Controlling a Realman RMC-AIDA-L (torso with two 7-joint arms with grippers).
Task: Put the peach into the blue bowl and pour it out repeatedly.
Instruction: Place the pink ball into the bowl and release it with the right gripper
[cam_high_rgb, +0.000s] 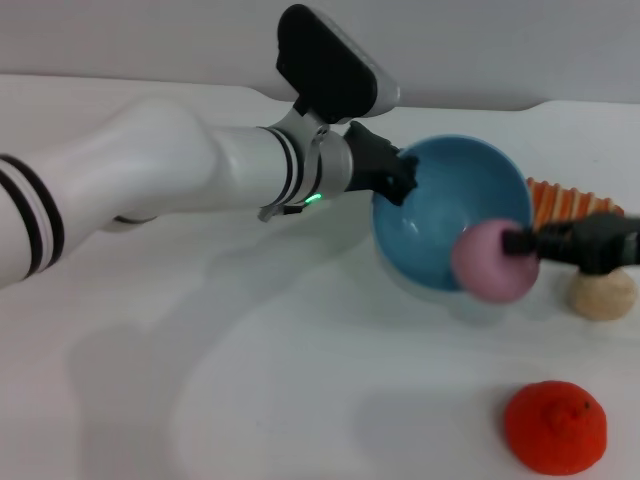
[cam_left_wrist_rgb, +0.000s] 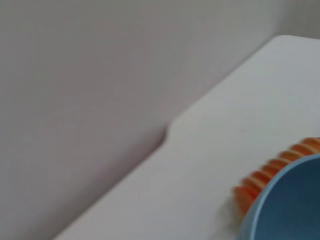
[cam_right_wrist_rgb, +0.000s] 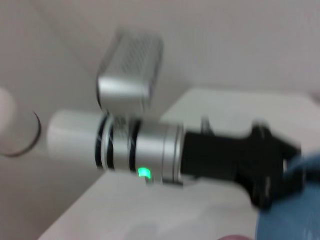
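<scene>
Left gripper (cam_high_rgb: 400, 172) clamped on tilted bowl (cam_high_rgb: 450, 205) rim, centre-right of frame; right gripper (cam_high_rgb: 520, 242) clamped on peach (cam_high_rgb: 492, 262) at lower rim. Carry peach over the opening before releasing.

The round, deep, glossy light-blue plastic bowl (cam_high_rgb: 450, 210) is tipped on its side with its opening facing forward, lifted at its rim above the white tabletop (cam_high_rgb: 300, 400), while the small smooth pink-mauve ball-shaped peach (cam_high_rgb: 490, 262) is held by the right gripper at its lower rim.
</scene>
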